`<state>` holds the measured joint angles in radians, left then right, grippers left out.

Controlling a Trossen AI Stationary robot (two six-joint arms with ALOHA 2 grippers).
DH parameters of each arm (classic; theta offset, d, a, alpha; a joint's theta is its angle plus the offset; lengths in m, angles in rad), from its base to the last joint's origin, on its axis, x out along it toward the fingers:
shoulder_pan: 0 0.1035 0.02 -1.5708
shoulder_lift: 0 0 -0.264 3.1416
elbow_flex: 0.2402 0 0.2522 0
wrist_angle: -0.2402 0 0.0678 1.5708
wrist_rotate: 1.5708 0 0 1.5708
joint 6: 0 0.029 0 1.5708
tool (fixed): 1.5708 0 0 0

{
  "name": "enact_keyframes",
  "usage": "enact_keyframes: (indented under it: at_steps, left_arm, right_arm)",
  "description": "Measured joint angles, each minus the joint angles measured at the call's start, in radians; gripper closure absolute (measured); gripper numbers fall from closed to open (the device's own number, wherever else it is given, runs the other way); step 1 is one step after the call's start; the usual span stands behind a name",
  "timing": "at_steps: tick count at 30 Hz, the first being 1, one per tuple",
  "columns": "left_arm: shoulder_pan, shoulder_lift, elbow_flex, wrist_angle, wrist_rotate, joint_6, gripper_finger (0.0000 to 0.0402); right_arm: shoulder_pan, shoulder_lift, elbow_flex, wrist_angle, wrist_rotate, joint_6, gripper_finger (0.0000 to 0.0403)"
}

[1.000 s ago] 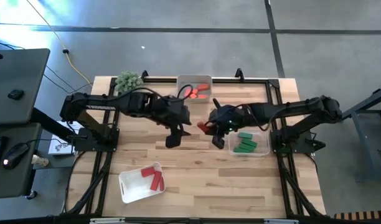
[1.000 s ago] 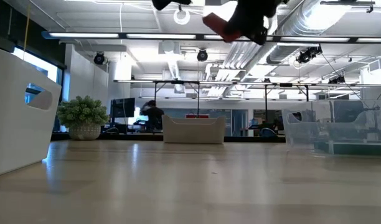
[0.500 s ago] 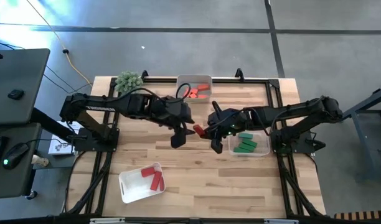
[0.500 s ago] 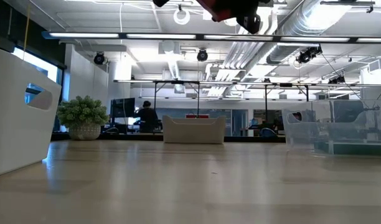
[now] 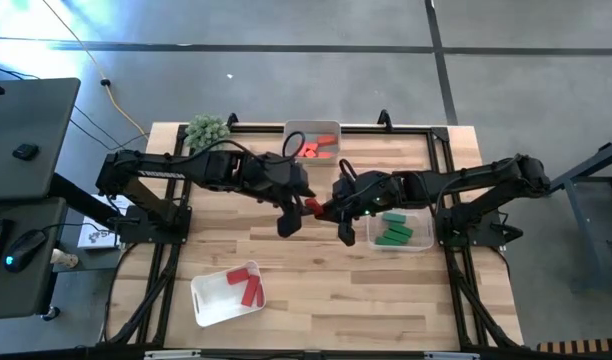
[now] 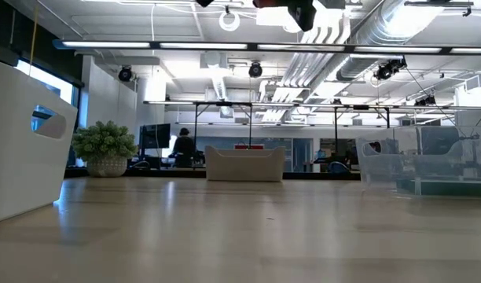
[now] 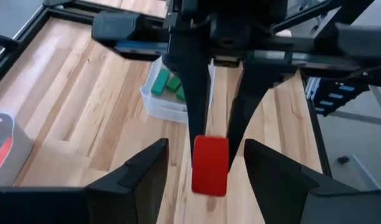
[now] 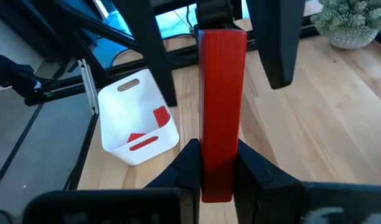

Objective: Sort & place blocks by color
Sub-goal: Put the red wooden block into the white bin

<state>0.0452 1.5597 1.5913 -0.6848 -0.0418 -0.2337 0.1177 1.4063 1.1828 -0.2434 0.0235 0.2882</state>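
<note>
A long red block hangs high over the middle of the table, with my right gripper shut on it. My left gripper faces it from the table's left and is open. Its two fingers stand on either side of the block's free end with gaps showing, touching nothing. In the high view the block lies between the left gripper and the right gripper. In the low view dark parts of my arms show, at the top edge. My right gripper pinches one end of the red block between its two fingers. The fingers come from the table's right, slanting a little downward and in line with the block. The block sticks out past the fingertips toward the left gripper, lifted clear of the table.
A white tray holding red blocks sits near the front left. A grey tray with orange blocks stands at the far middle. A clear tray holds green blocks, at the right. A green plant ball is at the far left.
My right gripper has carried the red block up and toward the table's left, tipping closer to level, until the block's free end came between my left gripper's open fingers. My left gripper has rolled and tipped a little while staying in place.
</note>
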Motion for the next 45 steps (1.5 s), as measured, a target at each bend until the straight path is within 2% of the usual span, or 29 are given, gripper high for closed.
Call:
enact_keyframes:
  at_steps: [7, 15, 24, 29, 36, 45]
  left_arm:
    - [0.0, 0.0, 0.0, 0.045, -0.007, 0.0, 0.0217]
    - [0.0, 0.0, 0.0, 0.044, -0.007, 0.0, 0.0299]
    - [0.0, 0.0, 0.0, 0.044, 0.017, 0.0, 0.0366]
    - [0.0, 0.0, 0.0, 0.044, 0.017, 0.0, 0.0368]
    - [-0.007, 0.0, 0.0, 0.035, 0.006, -0.026, 0.0368]
    - [-0.042, 0.0, 0.0, -0.104, -0.015, -0.086, 0.0368]
  right_arm:
    - [0.0, 0.0, 0.0, 0.002, 0.0, -0.001, 0.0367]
    - [0.0, 0.0, 0.0, 0.002, 0.0, -0.001, 0.0367]
    - [0.001, 0.001, 0.0, 0.0, 0.002, -0.035, 0.0367]
    - [0.0, 0.001, 0.0, 0.0, 0.002, -0.037, 0.0362]
    - [0.0, 0.001, 0.0, -0.001, -0.013, -0.059, 0.032]
    - [0.0, 0.001, 0.0, -0.034, 0.039, -0.08, 0.0228]
